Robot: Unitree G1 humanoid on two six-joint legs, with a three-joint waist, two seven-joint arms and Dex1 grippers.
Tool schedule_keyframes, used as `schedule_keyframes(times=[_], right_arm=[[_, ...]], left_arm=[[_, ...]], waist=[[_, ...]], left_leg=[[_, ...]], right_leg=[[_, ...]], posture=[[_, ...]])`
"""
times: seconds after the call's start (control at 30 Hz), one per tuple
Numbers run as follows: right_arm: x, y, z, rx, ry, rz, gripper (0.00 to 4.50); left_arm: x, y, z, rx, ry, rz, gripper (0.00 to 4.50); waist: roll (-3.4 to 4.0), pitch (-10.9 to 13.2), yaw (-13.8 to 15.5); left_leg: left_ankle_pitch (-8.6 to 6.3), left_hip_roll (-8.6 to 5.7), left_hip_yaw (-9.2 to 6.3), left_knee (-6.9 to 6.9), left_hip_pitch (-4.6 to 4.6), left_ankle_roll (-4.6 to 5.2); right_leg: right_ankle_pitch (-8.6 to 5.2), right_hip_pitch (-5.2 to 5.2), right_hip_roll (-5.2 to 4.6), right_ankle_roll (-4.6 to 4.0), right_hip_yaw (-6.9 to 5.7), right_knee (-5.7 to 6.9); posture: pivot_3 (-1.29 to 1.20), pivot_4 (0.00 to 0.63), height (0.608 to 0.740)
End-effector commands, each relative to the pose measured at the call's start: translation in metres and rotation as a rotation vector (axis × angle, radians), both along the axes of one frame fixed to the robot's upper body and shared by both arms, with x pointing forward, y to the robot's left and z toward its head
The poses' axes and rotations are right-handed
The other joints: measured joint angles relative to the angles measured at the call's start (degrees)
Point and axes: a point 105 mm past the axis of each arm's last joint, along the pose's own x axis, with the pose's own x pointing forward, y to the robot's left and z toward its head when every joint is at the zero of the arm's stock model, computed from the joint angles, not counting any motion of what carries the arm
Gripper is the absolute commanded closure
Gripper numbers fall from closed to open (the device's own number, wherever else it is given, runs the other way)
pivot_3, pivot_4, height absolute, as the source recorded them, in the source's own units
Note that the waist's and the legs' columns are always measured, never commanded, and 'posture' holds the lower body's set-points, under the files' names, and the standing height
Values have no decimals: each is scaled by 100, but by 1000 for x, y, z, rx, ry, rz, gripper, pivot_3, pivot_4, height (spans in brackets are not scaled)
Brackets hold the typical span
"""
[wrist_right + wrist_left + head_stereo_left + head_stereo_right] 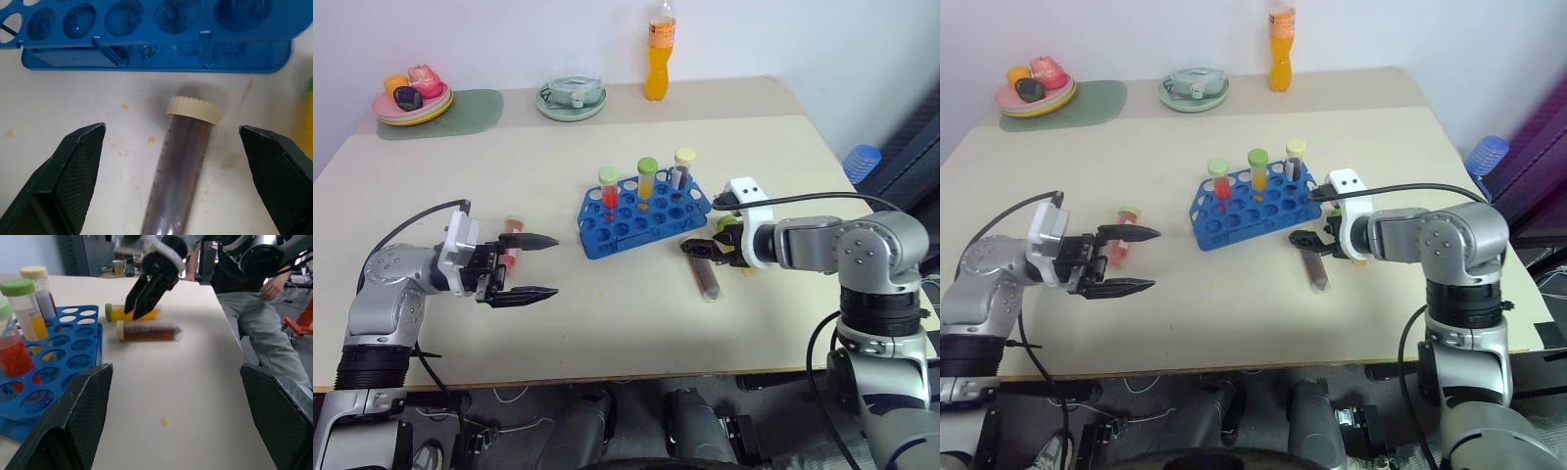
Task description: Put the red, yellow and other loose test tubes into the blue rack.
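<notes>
The right gripper (697, 249) is angled down over the brown tube (183, 161), which lies beside the blue rack (641, 211), fingers spread wide, gripping nothing. The left gripper (536, 266) is held level, wide open and empty, near a red tube (512, 238) lying on the table (607, 323).

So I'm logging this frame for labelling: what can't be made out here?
- Pale red tube: head views, mostly behind the left gripper.
- Yellow tube: left wrist view, middle covered by the right gripper; cut by the edge in the right wrist view.
- Brown tube: right wrist view, lower end cut off.
- Plate items: too small.
</notes>
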Motion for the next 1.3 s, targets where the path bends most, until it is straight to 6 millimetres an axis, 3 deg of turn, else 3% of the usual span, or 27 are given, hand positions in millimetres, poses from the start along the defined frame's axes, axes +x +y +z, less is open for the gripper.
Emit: schedule_keyframes(times=[0.03, 0.43, 0.53, 0.7, 0.97, 1.13, 1.2, 1.3], right_arm=[[1, 7, 5, 1, -8, 20, 0], [2, 16, -23, -151, 41, 35, 0], [2, 22, -25, -229, -7, 90, 831], [-1, 28, -27, -343, -97, 210, 3215], [-4, 27, -16, -420, -268, 378, 3215], [-22, 45, 41, -180, -503, 504, 3215], [-21, 49, 74, -27, -671, 450, 3215], [-13, 42, 106, 146, -855, 353, 3215]], left_arm=[[-4, -4, 4, -11, -19, -19, 284], [-5, -4, 2, -18, -20, 5, 284], [-5, -3, 1, -13, -19, 11, 207], [-5, -2, 0, -11, -17, 16, 207], [-3, -1, -1, -16, -15, 31, 207], [-2, 2, 0, -28, -14, 50, 207], [-1, 3, 0, -35, -12, 60, 207], [0, 5, 1, -44, -13, 72, 207]], waist=[[0, 0, 1], [1, 0, -94], [1, 0, -98], [1, 0, -115], [1, 1, -88], [0, 3, -79], [-3, 4, -85], [-2, 4, -77]], left_leg=[[0, 0, 0, 0, 0, 0], [0, 0, -1, -2, 1, 0], [1, 0, -1, 0, 3, -1], [0, 1, -1, -2, 3, -1], [0, 0, -1, -4, 3, -1], [0, 1, -1, -6, 1, 0], [-1, 1, -1, -6, 1, 0], [-1, 1, -3, -6, 2, 0]], right_leg=[[0, 0, 0, 0, 0, 0], [0, -1, 1, 0, 0, 1], [0, 1, 2, 0, 0, 2], [0, -1, 2, 0, -1, 1], [0, 1, 1, 1, -3, -4], [0, -1, 1, 1, -3, -5], [0, 1, 1, 1, -2, -6], [0, 1, 2, 1, -2, -4]], posture=[[0, 150, 740], [0, 150, 740], [0, 150, 740], [0, 150, 740], [0, 150, 740], [0, 150, 740], [0, 150, 740], [0, 150, 740]])
